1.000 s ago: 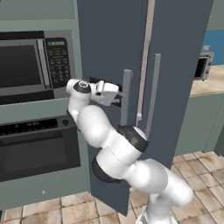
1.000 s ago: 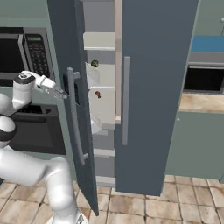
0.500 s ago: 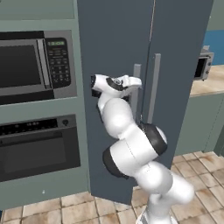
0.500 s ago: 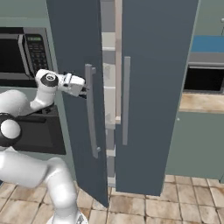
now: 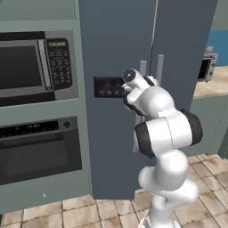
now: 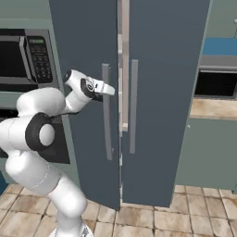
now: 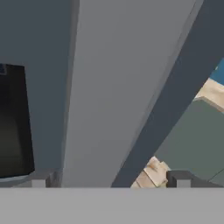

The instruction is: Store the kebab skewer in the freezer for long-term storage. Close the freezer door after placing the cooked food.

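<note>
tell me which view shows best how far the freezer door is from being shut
The right base view: the freezer door stands nearly shut, a pale strip of interior left beside it. The left base view shows its panel face; the hand view, a close slanted grey bar.

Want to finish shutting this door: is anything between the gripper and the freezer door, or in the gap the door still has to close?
Nothing visible. The open gripper sits right at the freezer door, beside its grey bar handle. In the right base view only a narrow slit remains between the two doors, with pale interior showing and nothing sticking out.
</note>
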Available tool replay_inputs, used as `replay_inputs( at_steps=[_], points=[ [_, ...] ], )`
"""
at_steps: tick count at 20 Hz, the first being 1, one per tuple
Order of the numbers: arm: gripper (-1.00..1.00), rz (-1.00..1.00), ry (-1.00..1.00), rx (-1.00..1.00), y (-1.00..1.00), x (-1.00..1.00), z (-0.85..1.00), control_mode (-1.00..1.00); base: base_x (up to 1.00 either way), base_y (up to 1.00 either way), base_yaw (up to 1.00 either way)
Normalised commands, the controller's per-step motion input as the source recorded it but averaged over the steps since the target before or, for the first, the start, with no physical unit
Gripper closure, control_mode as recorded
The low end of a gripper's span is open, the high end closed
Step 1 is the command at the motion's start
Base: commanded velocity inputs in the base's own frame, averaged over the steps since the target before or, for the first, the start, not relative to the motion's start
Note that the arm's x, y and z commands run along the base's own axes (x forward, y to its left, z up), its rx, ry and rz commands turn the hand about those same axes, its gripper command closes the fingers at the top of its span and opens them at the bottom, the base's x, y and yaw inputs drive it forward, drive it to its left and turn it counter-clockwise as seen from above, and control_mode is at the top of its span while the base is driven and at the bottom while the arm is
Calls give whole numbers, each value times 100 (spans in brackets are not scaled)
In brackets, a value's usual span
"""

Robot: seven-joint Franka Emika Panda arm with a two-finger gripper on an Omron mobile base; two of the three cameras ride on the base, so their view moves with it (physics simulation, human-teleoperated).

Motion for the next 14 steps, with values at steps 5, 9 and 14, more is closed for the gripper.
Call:
replay_inputs(
  at_steps=[5, 9, 14],
  points=[
    [-100, 14, -5, 35, 0, 12, 25, -100, 0, 0, 0],
    [-100, 27, 0, 37, 0, 12, 44, -100, 0, 0, 0],
    [-100, 38, 0, 32, -33, 42, 63, -100, 0, 0, 0]
  ],
)
